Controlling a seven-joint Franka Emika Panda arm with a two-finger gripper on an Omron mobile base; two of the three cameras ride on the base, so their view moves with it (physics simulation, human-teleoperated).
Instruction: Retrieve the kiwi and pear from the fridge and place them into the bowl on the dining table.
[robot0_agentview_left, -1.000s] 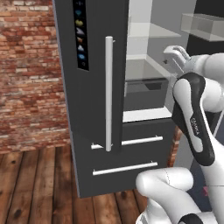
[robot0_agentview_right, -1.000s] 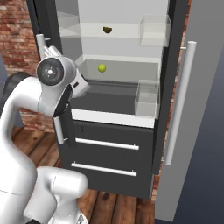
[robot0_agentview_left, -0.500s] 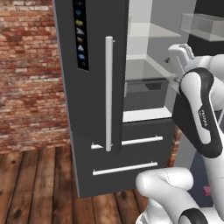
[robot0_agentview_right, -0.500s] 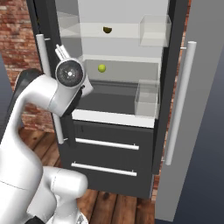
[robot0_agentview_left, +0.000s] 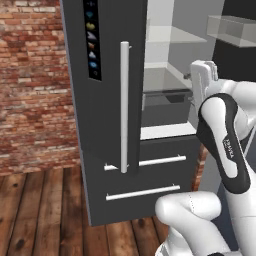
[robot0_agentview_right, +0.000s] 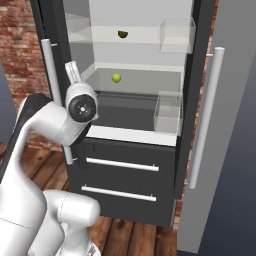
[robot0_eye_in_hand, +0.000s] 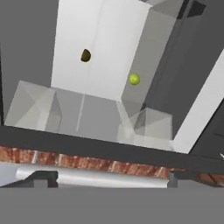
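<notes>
White and empty, your hand (robot0_agentview_right: 73, 72) has its jaws spread wide, raised at the open fridge (robot0_agentview_right: 135, 150). Beyond it, the pear (robot0_agentview_right: 116, 77) sits on the middle glass shelf and the kiwi (robot0_agentview_right: 122, 34) one shelf up (both untouched), so every pick and drop remains ahead.

**What I'm made of**

My arm (robot0_agentview_left: 220, 135) is glossy white, built of rounded, tube-like segments that swell at each joint. A dark grey, almost black band wraps the forearm, and small pale lettering runs along it, too fine for me to read. My wrist (robot0_agentview_right: 82, 107) ends in a round dark cap with a grey disc at its centre. Below, my base (robot0_agentview_right: 70, 215) is a smooth white bulge.
</notes>
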